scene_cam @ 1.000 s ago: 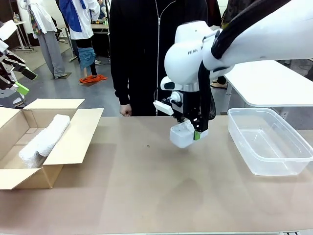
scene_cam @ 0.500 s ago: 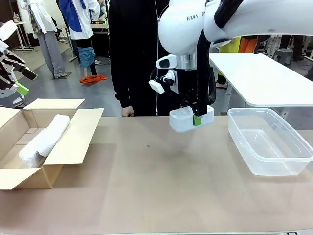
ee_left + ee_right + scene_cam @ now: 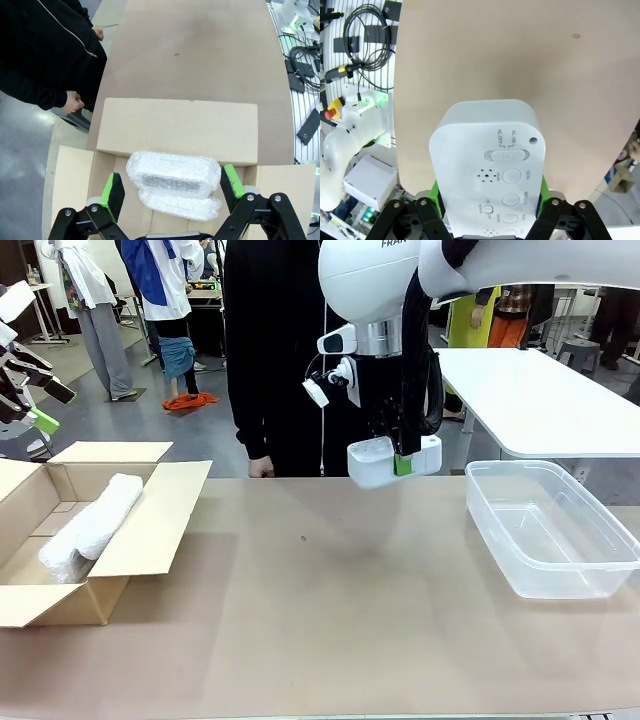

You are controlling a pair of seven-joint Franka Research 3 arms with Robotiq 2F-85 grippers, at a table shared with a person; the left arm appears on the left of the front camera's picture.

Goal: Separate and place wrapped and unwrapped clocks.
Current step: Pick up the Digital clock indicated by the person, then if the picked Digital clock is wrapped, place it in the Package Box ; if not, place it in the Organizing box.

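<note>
Nearest on the brown tabletop (image 3: 300, 630): bare surface, one small dark speck (image 3: 303, 538) toward the middle

At left, brown cardboard box (image 3: 150, 515) with flaps folded outward; inside it two bubble-wrapped clocks (image 3: 90, 525), one lying on the other, whitish and oblong; in the left wrist view the upper bundle (image 3: 172, 171) resting across the lower bundle (image 3: 180, 205)

At right, clear plastic tub (image 3: 600, 560) standing on the tabletop, well apart from the box

Left gripper (image 3: 172, 187) hovering above the open box, green-padded fingers (image 3: 114, 190) spread wide on either side of the bundles, touching neither, nothing held; in the front view at the far left edge, above the box (image 3: 30, 405)

Farther back, over the middle of the tabletop and clear of its surface: right gripper (image 3: 397, 462) hanging from the white arm, fingers clenched on the unwrapped clock (image 3: 392, 460), a bare white rounded block held roughly level, left of the tub; in the right wrist view the clock (image 3: 487, 155) seen with its back upward, slide switch and round buttons showing, green pads pressed against both its sides

Beyond the far edge, person in black clothing (image 3: 275, 350), one hand (image 3: 258, 466) at the table's rim; behind to the right, a white table (image 3: 540, 405)
</note>
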